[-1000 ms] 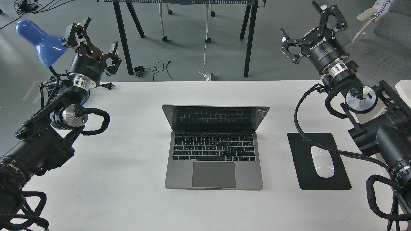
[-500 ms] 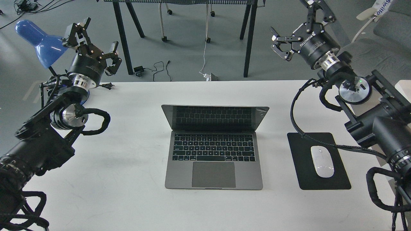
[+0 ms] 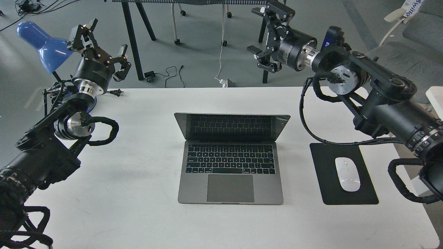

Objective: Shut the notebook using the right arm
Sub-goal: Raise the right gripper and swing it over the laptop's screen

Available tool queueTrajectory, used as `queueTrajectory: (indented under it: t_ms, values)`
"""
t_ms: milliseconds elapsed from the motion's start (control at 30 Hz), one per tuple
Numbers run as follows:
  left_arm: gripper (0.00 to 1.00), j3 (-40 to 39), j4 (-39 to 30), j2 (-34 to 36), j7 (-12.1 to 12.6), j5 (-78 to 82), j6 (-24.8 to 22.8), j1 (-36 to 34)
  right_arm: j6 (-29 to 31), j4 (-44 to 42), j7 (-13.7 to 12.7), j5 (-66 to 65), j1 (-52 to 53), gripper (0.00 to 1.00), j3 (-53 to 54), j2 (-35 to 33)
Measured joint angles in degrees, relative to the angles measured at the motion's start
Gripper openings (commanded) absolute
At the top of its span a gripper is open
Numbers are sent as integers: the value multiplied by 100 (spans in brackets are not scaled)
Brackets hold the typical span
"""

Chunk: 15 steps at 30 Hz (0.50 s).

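The space-grey notebook [image 3: 231, 162] lies open in the middle of the white table [image 3: 138, 207], its dark screen [image 3: 232, 127] tilted back toward the far edge. My right arm [image 3: 373, 100] reaches in from the right. Its gripper [image 3: 259, 31] is open and empty, held above the table's far edge, behind and to the right of the screen's top edge. My left gripper [image 3: 100, 43] is open and empty at the far left, next to the blue lamp [image 3: 41, 45].
A black mouse pad [image 3: 342, 173] with a white mouse [image 3: 347, 178] lies right of the notebook, under my right arm's cable. Black table legs [image 3: 268, 52] and floor cables [image 3: 166, 76] stand beyond the far edge.
My right gripper has swung left and slightly forward, from the far right corner to a spot behind the notebook's right side. The left arm and notebook have not moved.
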Motion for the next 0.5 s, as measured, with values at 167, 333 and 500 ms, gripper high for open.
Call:
queueTrajectory:
  t_ms: [167,333,500]
  values:
    - [100,-1,0,0,0,0,6,1,-122,-113,-25,-244,3,100,-142,153]
    - [100,-5,0,0,0,0,6,5,-144,-122,-52,-270,171,100,-807,165]
    - [100,-6,1,0,0,0,5,5,-126,-113,-69,-254,255,100,-1273,158]
